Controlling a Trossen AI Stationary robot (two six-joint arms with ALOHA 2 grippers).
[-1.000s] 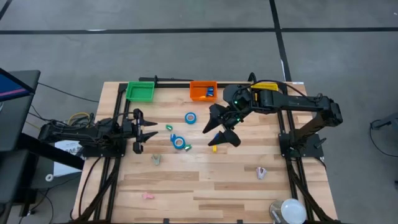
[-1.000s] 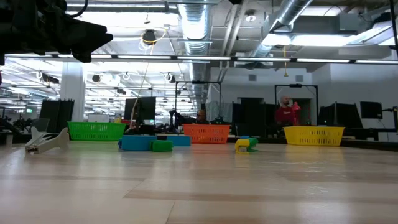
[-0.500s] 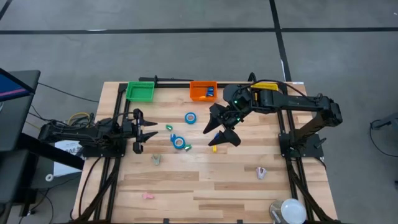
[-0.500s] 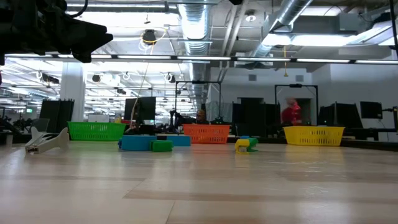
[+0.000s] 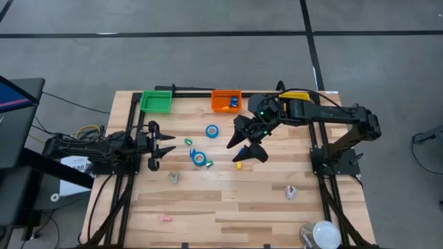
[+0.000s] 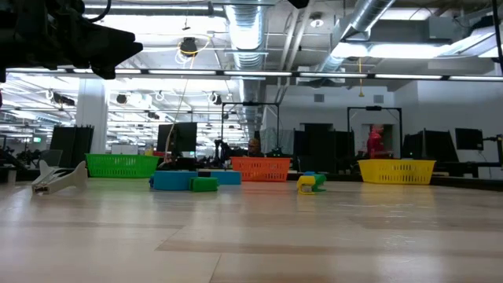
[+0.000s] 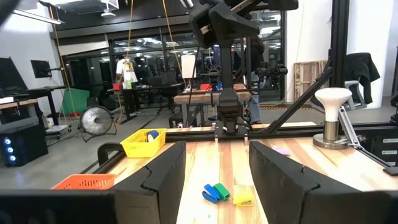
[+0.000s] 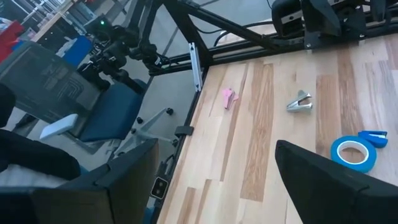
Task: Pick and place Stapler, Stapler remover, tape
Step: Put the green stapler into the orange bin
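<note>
The left gripper (image 5: 165,146) is held apart and empty near the left edge of the wooden desk (image 5: 228,207). Two round blue tape rolls with pale centres (image 5: 212,131) (image 5: 199,158) are seen on the desk's middle, one nearer the far edge. A small yellow oblong stapler (image 5: 239,165) lies well below the right gripper (image 5: 248,145), whose fingers are spread wide with nothing between them.

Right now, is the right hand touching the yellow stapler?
No. The open right hand is well above the stapler; the low view shows the stapler on the desk with no hand at it.
</note>
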